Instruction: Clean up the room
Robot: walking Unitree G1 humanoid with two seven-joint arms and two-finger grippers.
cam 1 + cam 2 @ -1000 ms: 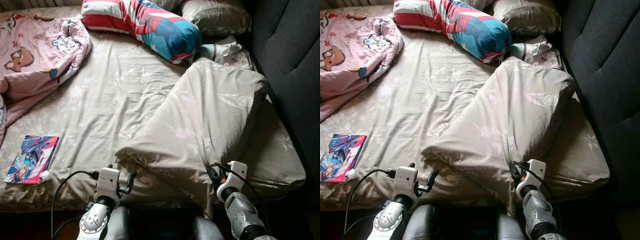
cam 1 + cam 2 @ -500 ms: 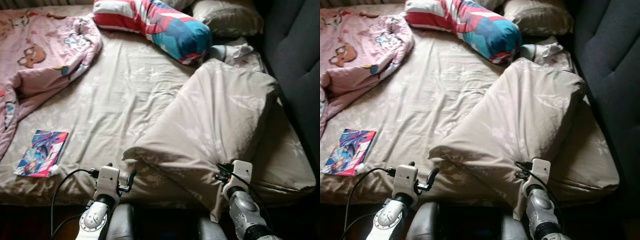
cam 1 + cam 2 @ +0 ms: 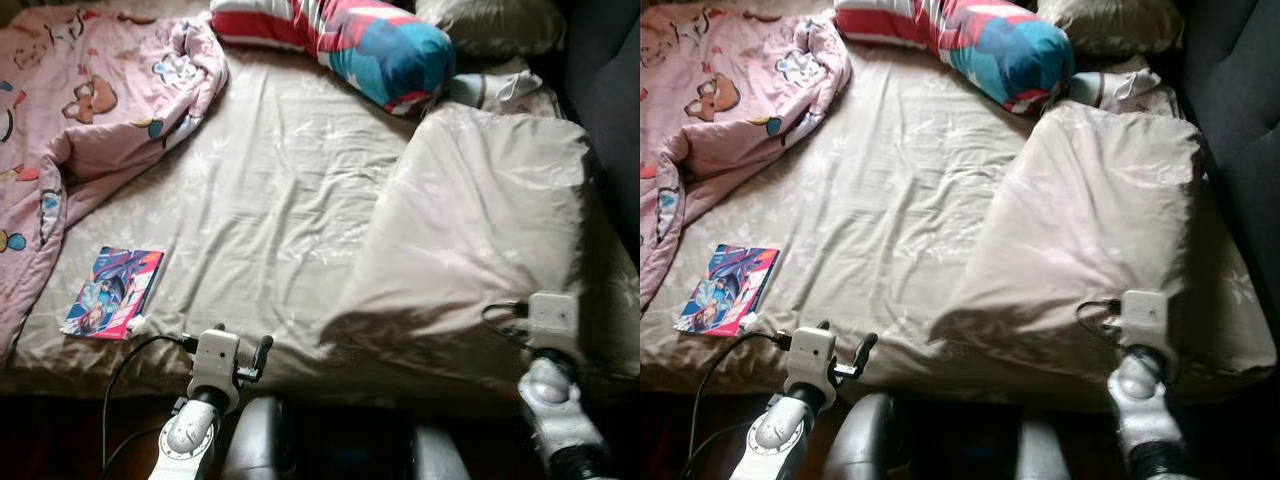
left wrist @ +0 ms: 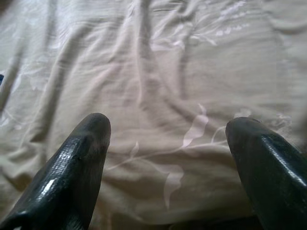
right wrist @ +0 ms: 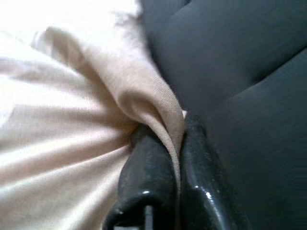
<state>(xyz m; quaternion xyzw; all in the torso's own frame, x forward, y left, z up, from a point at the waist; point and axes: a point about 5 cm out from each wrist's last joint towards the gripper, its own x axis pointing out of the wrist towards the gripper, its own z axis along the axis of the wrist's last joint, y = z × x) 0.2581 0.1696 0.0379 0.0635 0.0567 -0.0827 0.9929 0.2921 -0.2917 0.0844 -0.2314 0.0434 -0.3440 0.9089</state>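
My right gripper is pinched tight on the beige pillow's edge, the grip I need to drag it; left gripper gapes idle above the sheet ahead.

You see the right pincer with its glossy black plastic fingers nipping matt beige woven cloth of the pillow, beside a matt dark upholstered headboard, while a glossy paper book lies on the bed's creased matt bedsheet.

Beige floral pillow lies on the bed's right side.
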